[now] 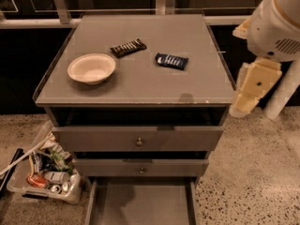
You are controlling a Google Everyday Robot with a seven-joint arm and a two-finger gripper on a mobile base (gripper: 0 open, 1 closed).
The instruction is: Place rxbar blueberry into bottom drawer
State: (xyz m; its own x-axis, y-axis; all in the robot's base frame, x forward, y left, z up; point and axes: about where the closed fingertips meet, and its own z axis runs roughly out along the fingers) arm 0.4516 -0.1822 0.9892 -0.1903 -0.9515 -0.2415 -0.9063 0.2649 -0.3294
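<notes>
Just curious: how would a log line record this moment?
gripper: right of cabinet | blue bar: on cabinet top | bottom drawer: open

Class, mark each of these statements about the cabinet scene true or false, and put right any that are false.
1. The rxbar blueberry lies on the cabinet top. True.
2. The bottom drawer is shut. False: it is pulled open.
3. The bowl stands to the picture's right of both bars. False: it stands to their left.
4. The gripper hangs beside the cabinet's right edge, apart from the rxbar blueberry. True.
5. The black-brown bar lies inside the bowl. False: it lies on the cabinet top, behind the bowl and to its right.
</notes>
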